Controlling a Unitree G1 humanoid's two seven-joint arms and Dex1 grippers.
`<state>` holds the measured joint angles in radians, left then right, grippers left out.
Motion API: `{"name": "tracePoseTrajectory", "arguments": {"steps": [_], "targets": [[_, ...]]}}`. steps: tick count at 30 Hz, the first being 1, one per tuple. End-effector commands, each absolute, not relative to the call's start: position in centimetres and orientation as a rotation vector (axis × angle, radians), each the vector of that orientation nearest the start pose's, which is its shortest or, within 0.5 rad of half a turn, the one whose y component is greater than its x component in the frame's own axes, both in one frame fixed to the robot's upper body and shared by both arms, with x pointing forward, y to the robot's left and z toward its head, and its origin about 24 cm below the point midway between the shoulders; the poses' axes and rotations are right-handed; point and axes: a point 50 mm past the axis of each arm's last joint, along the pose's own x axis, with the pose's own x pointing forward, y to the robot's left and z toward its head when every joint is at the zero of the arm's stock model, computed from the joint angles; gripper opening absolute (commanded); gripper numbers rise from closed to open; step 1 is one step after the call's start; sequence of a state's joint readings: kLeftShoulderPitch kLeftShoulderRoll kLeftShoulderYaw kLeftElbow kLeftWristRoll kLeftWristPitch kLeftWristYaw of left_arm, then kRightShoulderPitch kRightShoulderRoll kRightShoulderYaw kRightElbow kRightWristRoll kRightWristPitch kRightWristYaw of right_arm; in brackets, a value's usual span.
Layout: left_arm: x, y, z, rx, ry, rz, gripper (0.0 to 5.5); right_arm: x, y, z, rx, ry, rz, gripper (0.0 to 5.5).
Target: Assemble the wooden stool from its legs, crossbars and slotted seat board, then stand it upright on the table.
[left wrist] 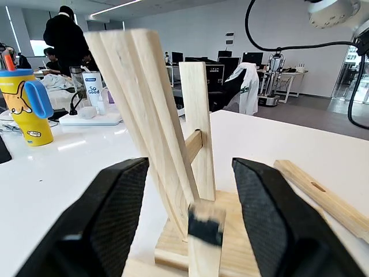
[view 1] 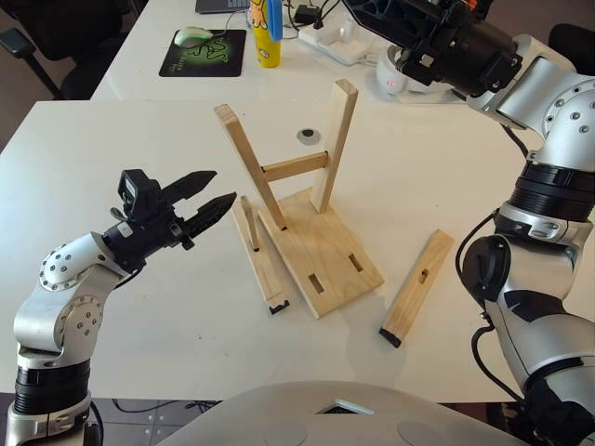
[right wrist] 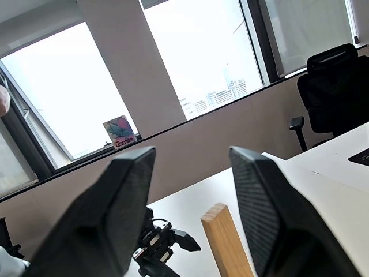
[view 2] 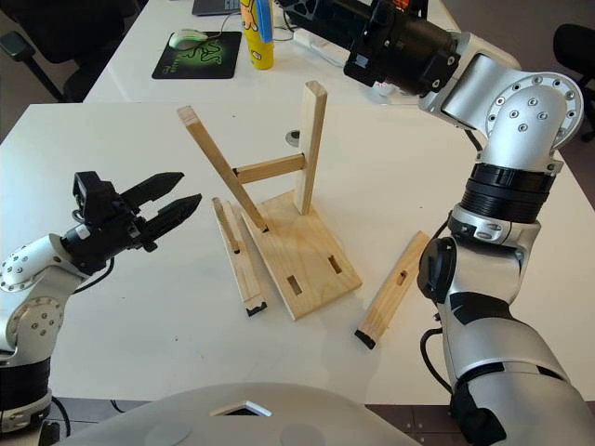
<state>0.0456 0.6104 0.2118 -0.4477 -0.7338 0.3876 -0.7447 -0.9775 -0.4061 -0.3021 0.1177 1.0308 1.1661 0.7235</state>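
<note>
Standing in seat board (view 1: pixel 321 255) on table (view 1: pixel 112 139): two legs (view 1: pixel 337 139) w/ crossbar (view 1: pixel 296 167). Loose leg (view 1: pixel 260 260) touches board's left edge; second leg (view 1: pixel 418 286) apart, right. L gripper (view 1: pixel 223 186) released, left of board; R gripper (right wrist: pixel 192 153) released, raised.

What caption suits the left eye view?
Open left gripper faces the seat board, two joined legs standing on it; two loose legs lie alongside.
</note>
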Motion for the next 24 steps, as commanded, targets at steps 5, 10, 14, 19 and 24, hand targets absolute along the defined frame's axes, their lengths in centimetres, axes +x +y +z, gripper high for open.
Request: {"name": "tracePoseTrajectory", "arguments": {"steps": [5,10,14,19,24], "targets": [[23.2,21.6,15.8,-0.075,-0.153,-0.685,1.97,31.1,-14.1,28.1,0.525,0.003,1.314,2.38],[23.4,20.4,16.0,-0.149,-0.210,-0.630,1.19,31.1,-14.2,27.9,0.526,0.001,1.302,2.38],[23.7,18.5,15.5,-0.175,-0.206,-0.646,0.61,31.0,-14.2,27.8,0.526,0.001,1.296,2.38],[24.0,16.9,14.8,-0.170,-0.157,-0.629,0.01,31.0,-14.0,27.7,0.526,0.005,1.297,2.38],[23.3,16.1,13.8,-0.136,-0.084,-0.642,0.01,30.9,-14.1,27.6,0.527,0.006,1.291,2.38]]}}
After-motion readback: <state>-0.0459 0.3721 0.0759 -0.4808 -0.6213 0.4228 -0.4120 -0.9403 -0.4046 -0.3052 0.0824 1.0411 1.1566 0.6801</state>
